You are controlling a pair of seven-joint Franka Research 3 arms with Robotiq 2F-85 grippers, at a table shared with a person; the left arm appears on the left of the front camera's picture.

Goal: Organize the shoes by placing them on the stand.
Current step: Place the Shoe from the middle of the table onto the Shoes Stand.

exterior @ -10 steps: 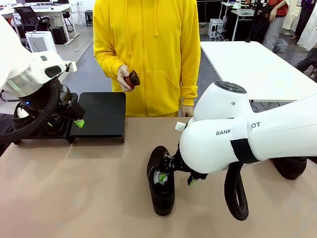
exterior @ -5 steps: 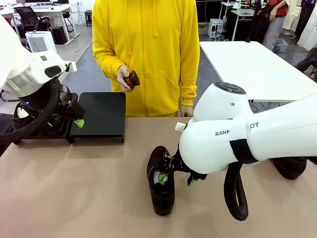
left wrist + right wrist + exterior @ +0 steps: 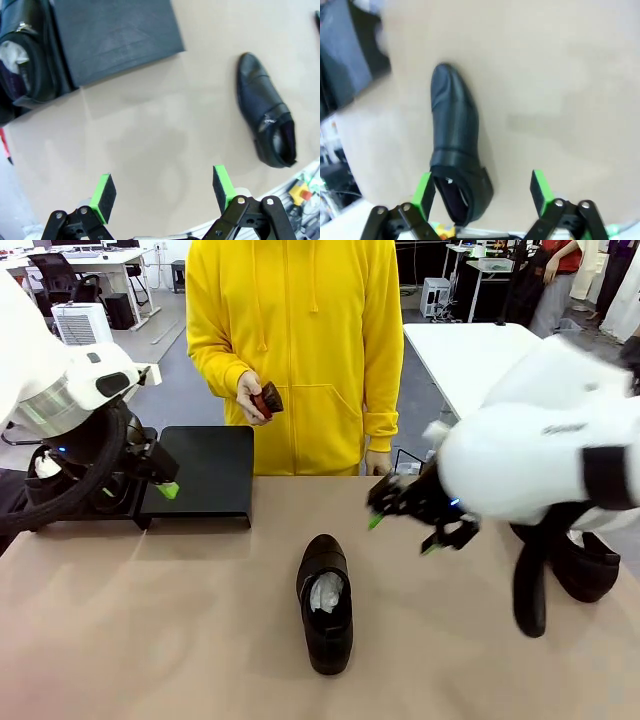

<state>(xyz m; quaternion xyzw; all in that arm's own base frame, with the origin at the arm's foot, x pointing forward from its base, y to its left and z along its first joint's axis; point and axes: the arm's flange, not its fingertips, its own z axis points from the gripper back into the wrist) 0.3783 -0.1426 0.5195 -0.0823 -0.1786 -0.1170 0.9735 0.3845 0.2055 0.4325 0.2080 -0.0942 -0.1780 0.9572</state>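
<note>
Right arm is motion-blurred in the front view. Right hand reads clearer from its own wrist view: pads apart, gripping nothing, over the desk. Left arm covers most of the stand's left platform. The left wrist view shows a stand shoe there with white paper inside, cut off by the frame. Left hand is spread wide, empty. Centre shoe lies mid-desk. A third shoe sits half hidden behind the right arm.
</note>
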